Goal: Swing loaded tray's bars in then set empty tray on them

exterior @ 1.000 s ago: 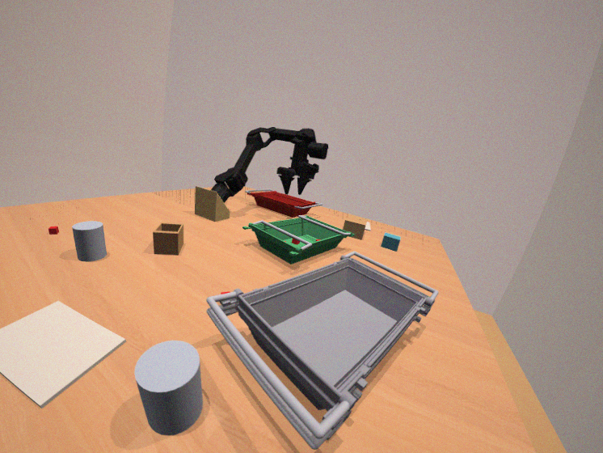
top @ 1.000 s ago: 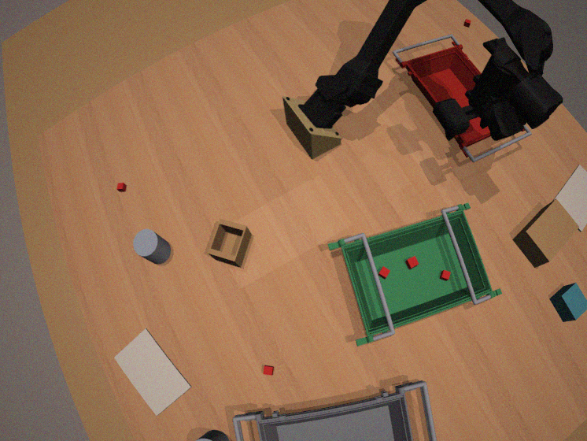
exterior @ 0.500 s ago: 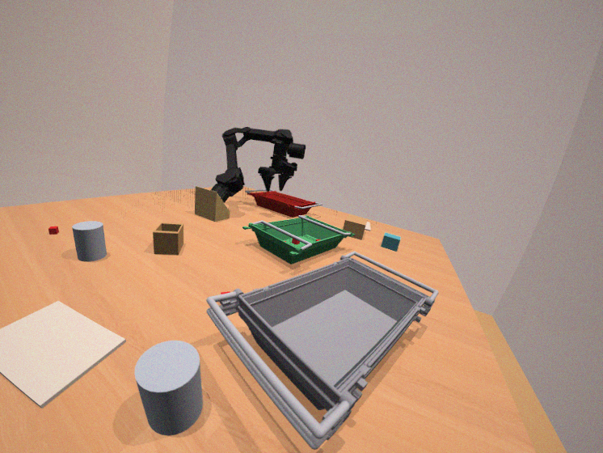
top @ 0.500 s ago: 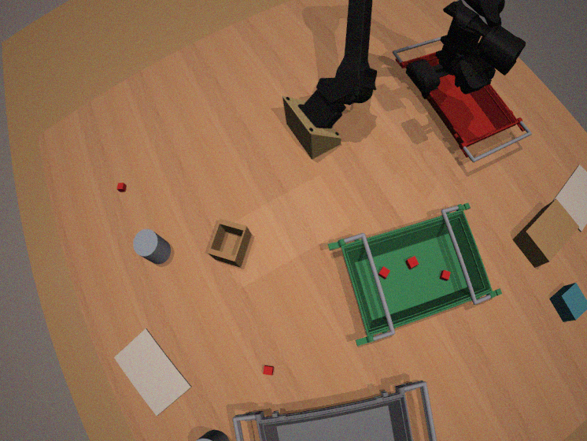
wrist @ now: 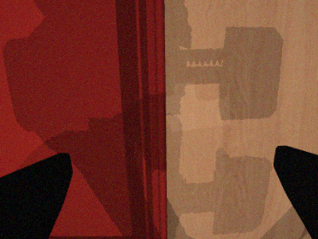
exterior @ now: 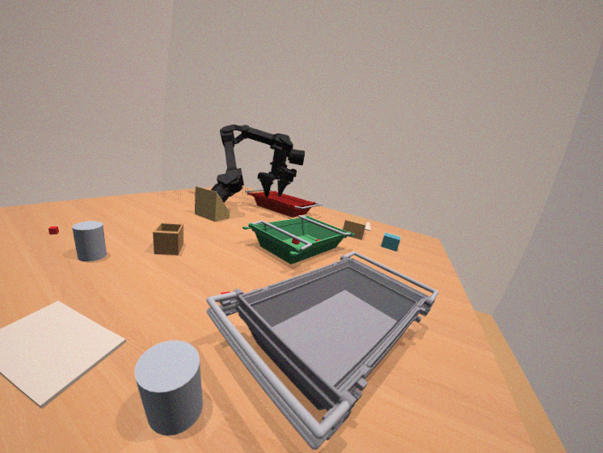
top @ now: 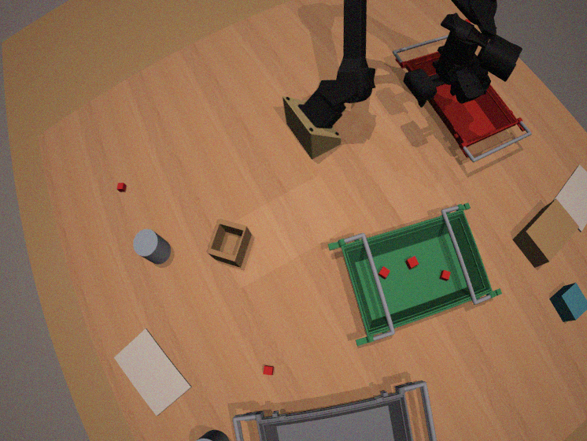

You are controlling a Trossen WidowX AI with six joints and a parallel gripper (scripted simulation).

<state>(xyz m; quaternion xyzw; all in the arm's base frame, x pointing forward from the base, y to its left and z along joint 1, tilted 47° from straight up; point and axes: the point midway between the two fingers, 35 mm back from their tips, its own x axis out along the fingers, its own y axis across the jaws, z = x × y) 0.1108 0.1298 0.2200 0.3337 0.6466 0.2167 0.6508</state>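
The table looks like smooth pale wood with a soft sheen and streaky grain. Toward one o'clock from above, the red tray reads as smooth plastic; at four o'clock the green tray looks like plastic too, its grey bars like smooth, dull metal. At eight, the white sheet looks matt, like card.

Both bars in over the green tray
Green tray holds red blocks; empty red tray lies nearby, bars outward.
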